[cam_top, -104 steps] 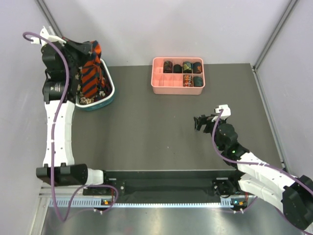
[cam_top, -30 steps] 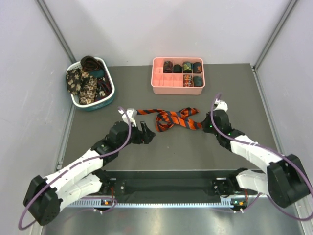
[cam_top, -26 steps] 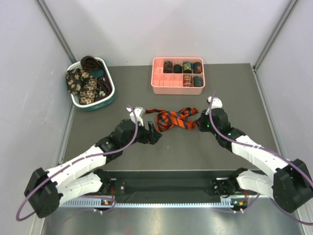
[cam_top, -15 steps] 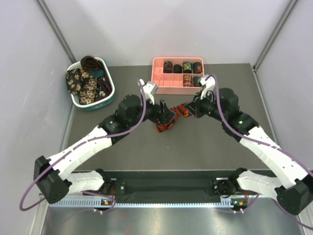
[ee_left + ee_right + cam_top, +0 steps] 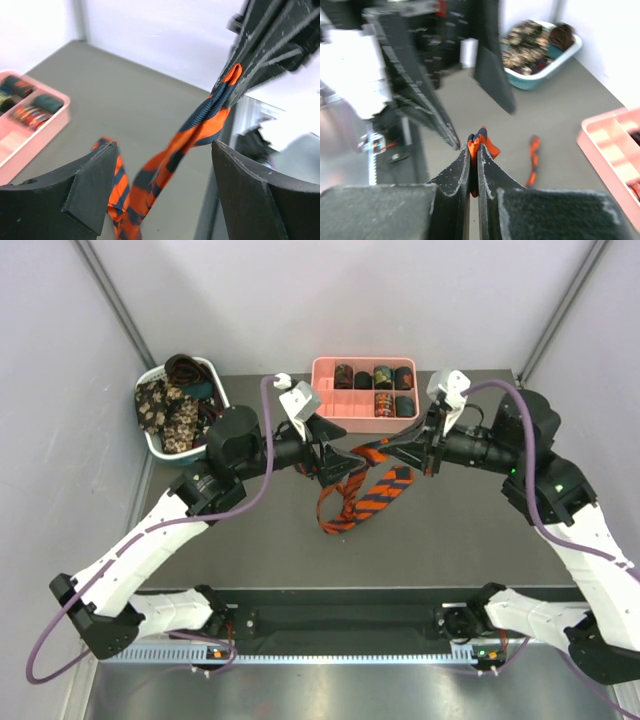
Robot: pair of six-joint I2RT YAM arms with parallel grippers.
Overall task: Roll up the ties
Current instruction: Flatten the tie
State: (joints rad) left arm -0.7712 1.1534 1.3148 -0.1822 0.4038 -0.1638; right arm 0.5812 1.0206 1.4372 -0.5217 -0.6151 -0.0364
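The orange-and-black striped tie (image 5: 352,498) hangs in a loose loop above the table, its low end near the surface. My right gripper (image 5: 394,452) is shut on a bunched fold of the tie's upper part (image 5: 479,138). My left gripper (image 5: 335,452) faces it, open, and the tie (image 5: 165,162) hangs between its fingers (image 5: 90,192) without touching them. In the left wrist view the right gripper's fingers (image 5: 267,47) pinch the fabric at top right. More ties, floral and dark (image 5: 168,408), lie in the basket, and small coils (image 5: 380,380) sit in the pink tray.
The white-and-teal basket (image 5: 222,440) stands at the back left, also seen in the right wrist view as the basket (image 5: 542,75). The pink compartment tray (image 5: 335,415) stands at the back centre, just behind both grippers. The walls stand close on both sides.
Both arms have risen and swung toward the back. The striped tie has come up off the table, hanging from the shut right gripper. The left gripper stays open around it.
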